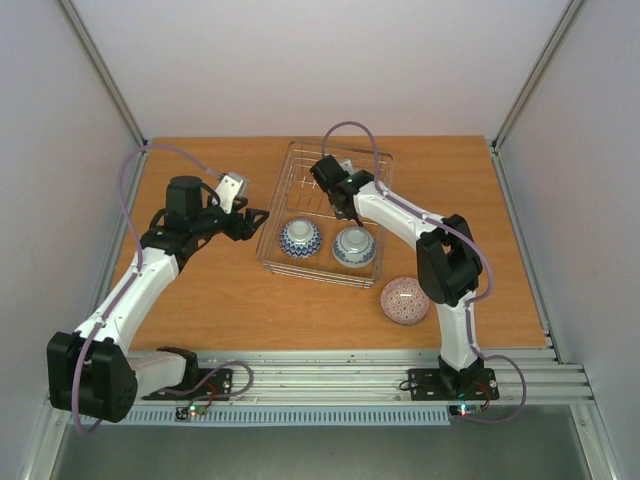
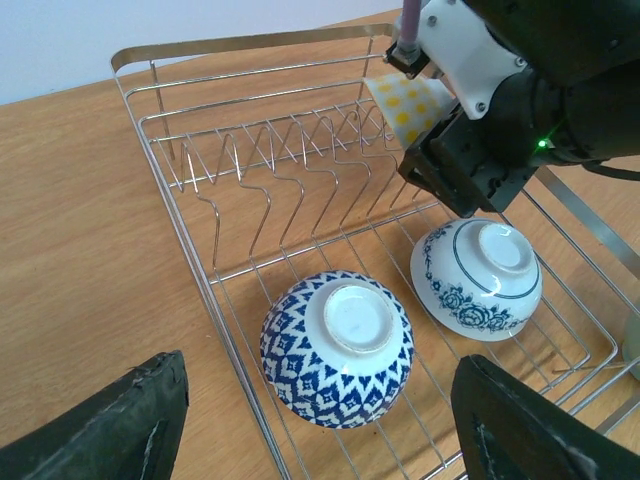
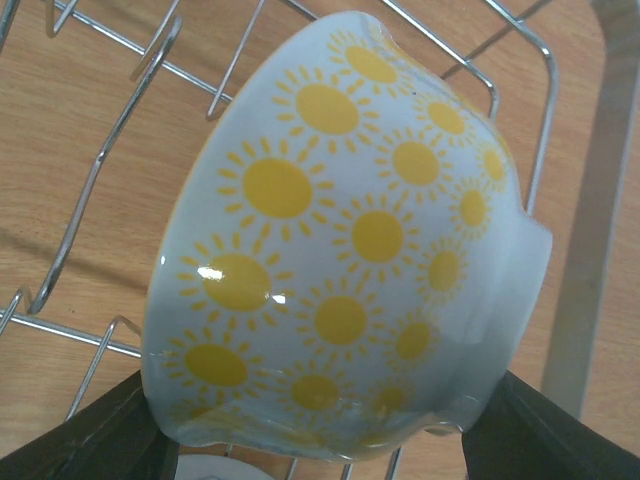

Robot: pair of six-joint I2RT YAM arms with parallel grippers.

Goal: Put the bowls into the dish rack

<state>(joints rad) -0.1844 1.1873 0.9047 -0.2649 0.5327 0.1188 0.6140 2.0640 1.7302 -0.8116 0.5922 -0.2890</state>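
Right gripper point(image 3: 320, 445) is clamped on the yellow sun bowl point(image 3: 340, 250), one finger on each side of the rim end. The bowl is tipped on its side over the far right part of the rack point(image 2: 240, 45), above the prong row point(image 2: 290, 160). Can't tell if it touches the prongs.

Left gripper point(image 1: 255, 220) has its jaws wide apart and holds nothing. It sits over the table point(image 1: 200, 300) just left of the rack, pointing at it.

In the rack, near end, both upside down on the wire floor:
- blue diamond bowl point(image 1: 299, 238), left
- blue floral bowl point(image 1: 354, 246), right, just beside the first; can't tell if they touch

Pink bowl point(image 1: 405, 300) is outside the rack, right side up on the table off the rack's near right corner, next to my right arm.
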